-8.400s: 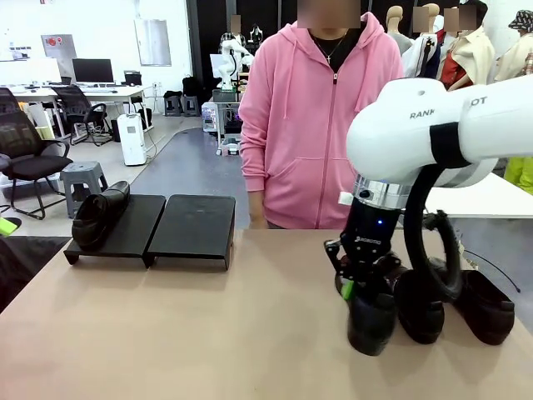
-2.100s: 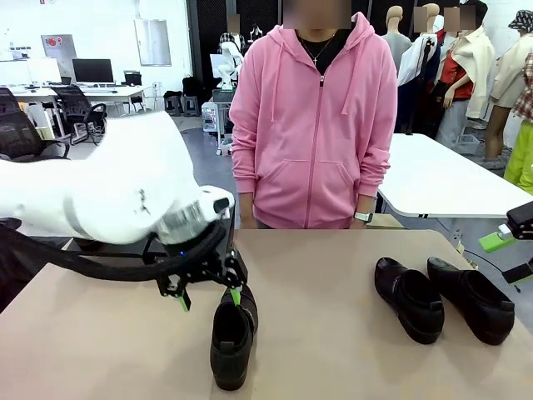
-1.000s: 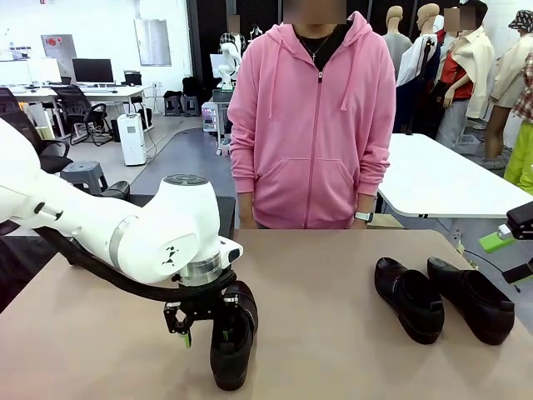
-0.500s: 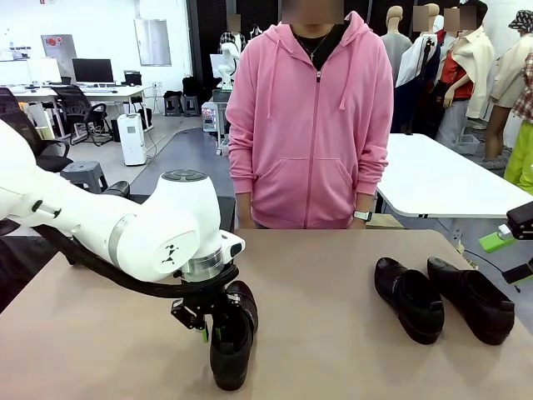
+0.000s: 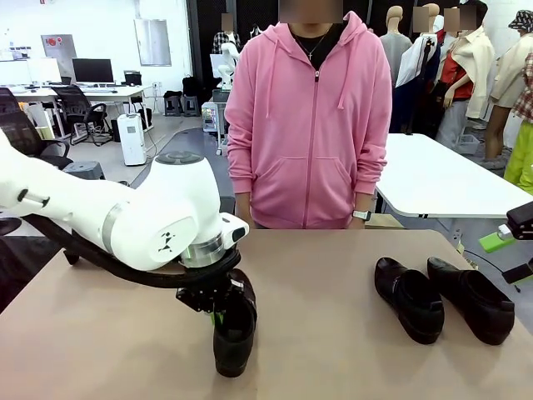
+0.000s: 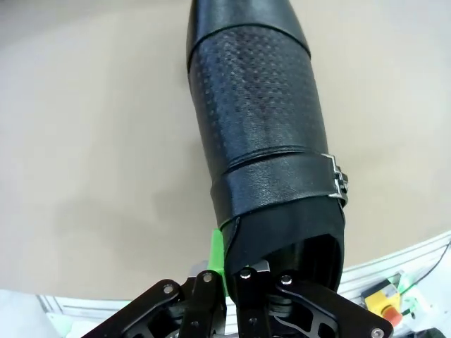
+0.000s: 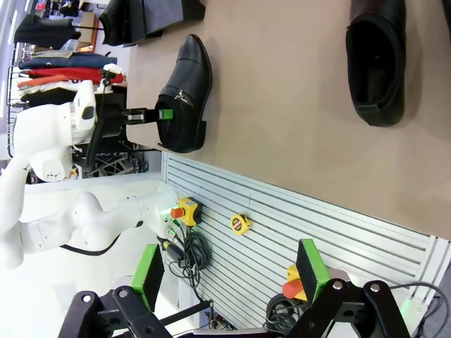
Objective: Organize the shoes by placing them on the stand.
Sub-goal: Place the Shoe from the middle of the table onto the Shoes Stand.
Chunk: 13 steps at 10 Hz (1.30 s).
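My left gripper [image 5: 218, 314] is shut on the heel rim of a glossy black shoe [image 5: 236, 332] that points toward me at the table's front centre. The left wrist view shows a green pad [image 6: 217, 259] pressed against that shoe's [image 6: 261, 127] collar. Two more shoes [image 5: 408, 298] [image 5: 472, 298] lie side by side at the right. My right gripper [image 5: 512, 246] hangs open at the far right edge, and its wrist view shows its jaws [image 7: 229, 271] spread wide. In that view the black stand [image 7: 165, 13] carries one shoe [image 7: 118, 21]. In the front view my left arm hides most of the stand.
A person in a pink hoodie [image 5: 310, 125] stands at the far edge of the tan table [image 5: 333, 267], arms down. Bare tabletop lies between the held shoe and the pair at the right.
My left gripper has shut on the shoe's heel rim. The left arm has shifted slightly right, and the shoe's toe sits a little higher in the picture.
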Each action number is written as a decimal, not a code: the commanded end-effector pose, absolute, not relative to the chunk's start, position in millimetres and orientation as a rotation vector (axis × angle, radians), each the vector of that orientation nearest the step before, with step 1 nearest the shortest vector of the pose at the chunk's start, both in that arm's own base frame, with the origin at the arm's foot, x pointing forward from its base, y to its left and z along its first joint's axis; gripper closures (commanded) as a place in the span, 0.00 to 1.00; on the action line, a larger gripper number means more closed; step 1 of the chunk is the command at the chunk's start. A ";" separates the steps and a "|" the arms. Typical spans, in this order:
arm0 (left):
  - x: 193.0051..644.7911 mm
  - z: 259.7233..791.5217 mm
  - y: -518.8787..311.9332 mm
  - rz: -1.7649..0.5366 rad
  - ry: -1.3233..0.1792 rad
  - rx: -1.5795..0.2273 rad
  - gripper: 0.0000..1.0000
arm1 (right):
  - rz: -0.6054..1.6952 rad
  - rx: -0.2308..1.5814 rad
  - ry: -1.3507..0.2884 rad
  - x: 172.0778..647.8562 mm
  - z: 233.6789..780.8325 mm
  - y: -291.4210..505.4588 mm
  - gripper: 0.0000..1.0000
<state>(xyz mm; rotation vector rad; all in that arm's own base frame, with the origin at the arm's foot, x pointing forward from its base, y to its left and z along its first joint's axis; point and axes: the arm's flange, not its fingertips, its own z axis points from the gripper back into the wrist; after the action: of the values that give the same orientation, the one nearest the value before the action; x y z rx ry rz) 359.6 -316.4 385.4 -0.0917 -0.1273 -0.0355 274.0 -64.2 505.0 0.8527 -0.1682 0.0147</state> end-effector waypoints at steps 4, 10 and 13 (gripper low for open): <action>315.7 525.7 -265.1 -0.297 -0.250 -0.226 1.00 | -0.009 0.880 -0.168 273.5 509.3 -61.8 0.00; 369.5 571.7 -60.2 -0.235 -0.446 -0.132 1.00 | -0.009 0.880 -0.168 273.5 509.3 -61.8 0.00; 368.9 569.4 -37.1 -0.169 -0.411 -0.129 1.00 | -0.009 0.880 -0.168 273.5 509.3 -61.8 0.00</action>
<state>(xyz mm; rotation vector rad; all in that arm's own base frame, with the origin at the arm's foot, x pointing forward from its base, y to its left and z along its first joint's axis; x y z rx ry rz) 371.2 -18.4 560.6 -0.1414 -0.3959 -0.1252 273.5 -64.5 505.0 0.8534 -0.1667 0.0140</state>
